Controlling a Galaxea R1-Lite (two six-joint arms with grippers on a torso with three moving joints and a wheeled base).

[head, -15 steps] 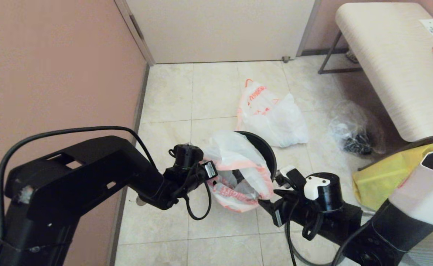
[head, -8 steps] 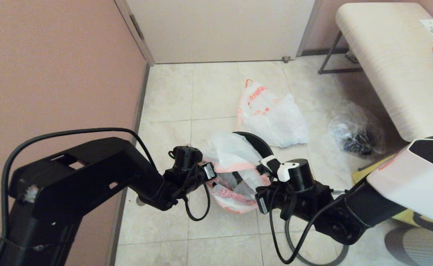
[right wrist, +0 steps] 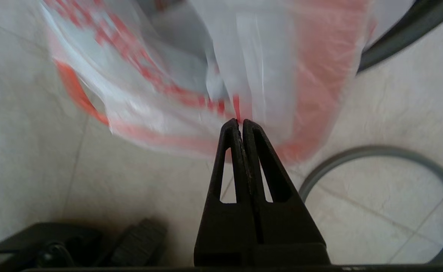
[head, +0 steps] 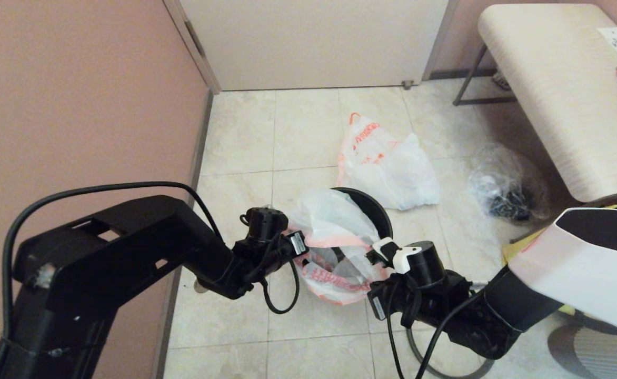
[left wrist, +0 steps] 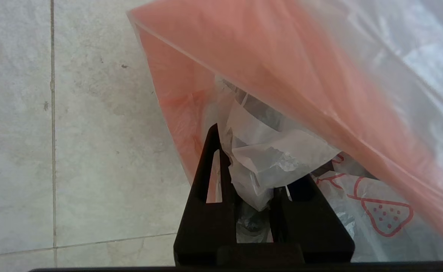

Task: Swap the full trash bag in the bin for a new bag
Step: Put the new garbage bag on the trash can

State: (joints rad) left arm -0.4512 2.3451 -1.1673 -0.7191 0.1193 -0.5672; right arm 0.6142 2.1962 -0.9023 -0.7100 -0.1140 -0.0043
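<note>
The full trash bag [head: 337, 239] hangs over the near side of the bin [head: 377, 210], which stands on the tiled floor [head: 240, 137] in front of the robot — its pink-orange hem drapes down outside the bin's wall. The left gripper [left wrist: 251, 177] is at the bag's left edge, its fingers [left wrist: 206, 177] clamped on a bunched fold of the thin plastic. The right gripper [right wrist: 241, 122] sits at the bag's right edge, pressed closed with the tips just at the hem; whether any plastic is caught between them cannot be told. The grey hoop [right wrist: 380, 181] lies flat on the floor beside the bin. The new bag [head: 387, 163] rests on the floor beyond the bin, close behind it.
</note>
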